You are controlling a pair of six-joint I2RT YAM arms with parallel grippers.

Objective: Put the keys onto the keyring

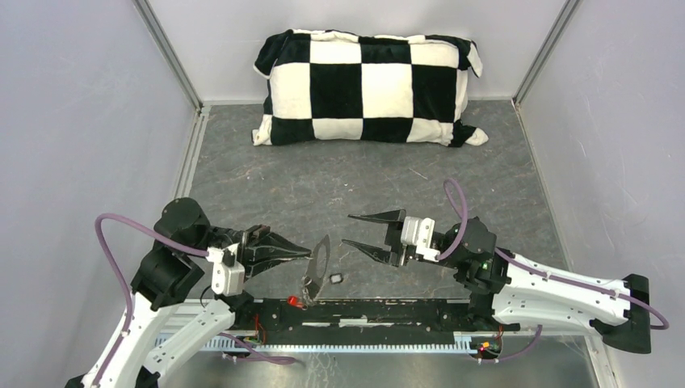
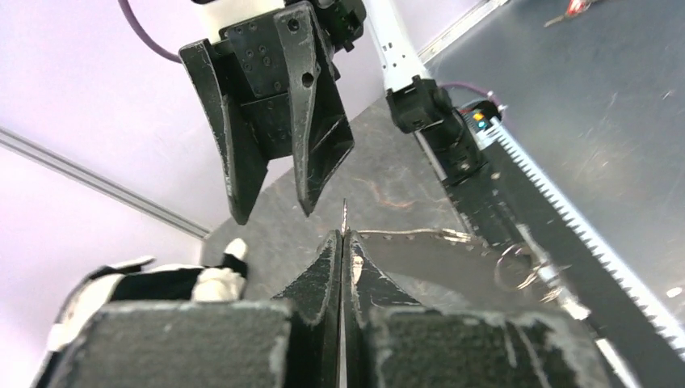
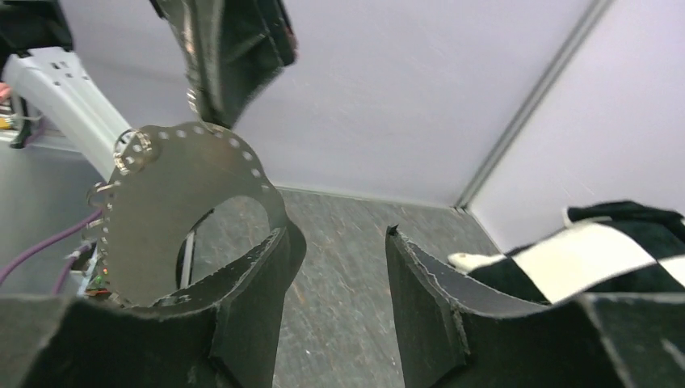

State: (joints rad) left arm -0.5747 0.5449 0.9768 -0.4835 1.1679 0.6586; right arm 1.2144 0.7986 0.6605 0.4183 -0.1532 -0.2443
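Pinching keyring [image 3: 170,186] edge w/ L fingers [image 1: 279,249] shut, R fingers [image 1: 376,217] spread, empty

The right jaws stand parted before the grey keyring [image 3: 161,202].

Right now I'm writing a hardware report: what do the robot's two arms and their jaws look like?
They match. The left arm and right arm have white shell links, black joint housings, and black tapered jaws with scuffed edges ahead of a white block. A looping purple cable runs along each. A small green light shows on the right arm.
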